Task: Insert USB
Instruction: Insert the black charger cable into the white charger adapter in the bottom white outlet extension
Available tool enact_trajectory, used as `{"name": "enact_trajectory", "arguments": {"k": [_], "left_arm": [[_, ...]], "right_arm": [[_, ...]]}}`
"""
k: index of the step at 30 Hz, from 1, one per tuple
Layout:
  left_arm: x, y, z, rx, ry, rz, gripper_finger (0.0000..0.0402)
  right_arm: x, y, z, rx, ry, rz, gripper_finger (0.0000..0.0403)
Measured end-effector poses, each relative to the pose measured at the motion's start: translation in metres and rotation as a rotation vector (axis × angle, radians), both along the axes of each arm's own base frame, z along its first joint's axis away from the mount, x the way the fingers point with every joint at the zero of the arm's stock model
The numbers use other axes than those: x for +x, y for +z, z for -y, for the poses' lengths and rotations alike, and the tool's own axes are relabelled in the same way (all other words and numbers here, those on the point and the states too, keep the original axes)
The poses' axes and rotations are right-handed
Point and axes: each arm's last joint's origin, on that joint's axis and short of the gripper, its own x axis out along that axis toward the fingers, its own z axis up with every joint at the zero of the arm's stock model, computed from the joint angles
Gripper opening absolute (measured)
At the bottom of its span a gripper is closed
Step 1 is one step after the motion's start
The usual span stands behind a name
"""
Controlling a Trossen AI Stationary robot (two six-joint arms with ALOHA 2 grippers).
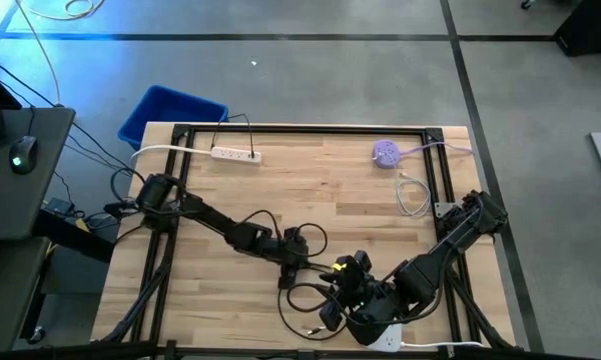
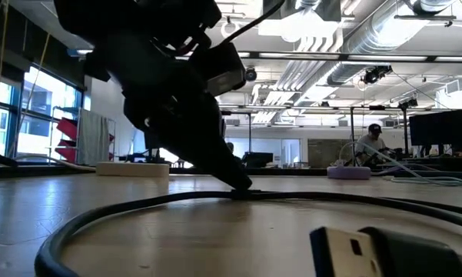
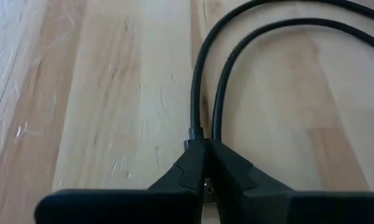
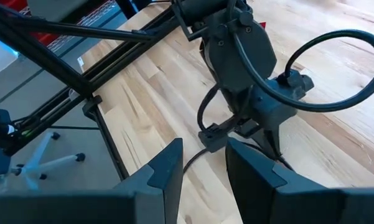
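Left tool [image 3: 205,163] is pressing down near the middle of the tabletop [image 1: 320,190], toward its front edge, with its two fingers clenched on a black cable [image 3: 202,74]. From the left wrist view the cable is running straight away from the fingertips as two strands side by side, then curving off; whether the pinched part is a plug or only cable is too hidden to tell. In the low view the same cable [image 2: 138,211] is lying in a wide arc across the wood under the dark arm.

Right tool [image 1: 352,285] is hanging high over the middle of the tabletop, toward its front edge, its fingers [image 4: 168,168] standing partly apart with bare wood between them; nothing is showing in its grip there.

USB plug [image 2: 352,250] is lying at the front edge, close to the low camera, its long axis level with the tabletop and its metal end pointing to that picture's left; its body is cut off by the frame. White power strip [image 1: 236,154] is sitting near the back left corner, well apart from both tools.
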Motion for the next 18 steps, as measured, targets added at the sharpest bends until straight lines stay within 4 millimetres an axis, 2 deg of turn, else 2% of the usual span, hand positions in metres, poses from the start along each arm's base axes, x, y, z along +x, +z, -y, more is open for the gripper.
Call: {"name": "enact_trajectory", "arguments": {"k": [6,9,15,18], "left_arm": [[-0.005,0.022,0.004,0.061,-0.055,0.060,0.0039],[-0.004,0.026,0.004,0.092,-0.061,0.088,0.0068],[-0.002,0.005,-0.001,0.038,-0.032,0.003,0.0129],[-0.002,-0.008,-0.002,0.026,0.013,-0.044,0.0136]], "right_arm": [[-0.001,0.000,0.001,-0.006,-0.005,-0.005,0.0104],[-0.001,0.000,0.001,-0.006,-0.005,-0.004,0.0104],[-0.001,0.000,0.001,-0.006,-0.005,-0.005,0.0104],[-0.001,0.000,0.001,-0.005,-0.006,-0.004,0.0104]]}}
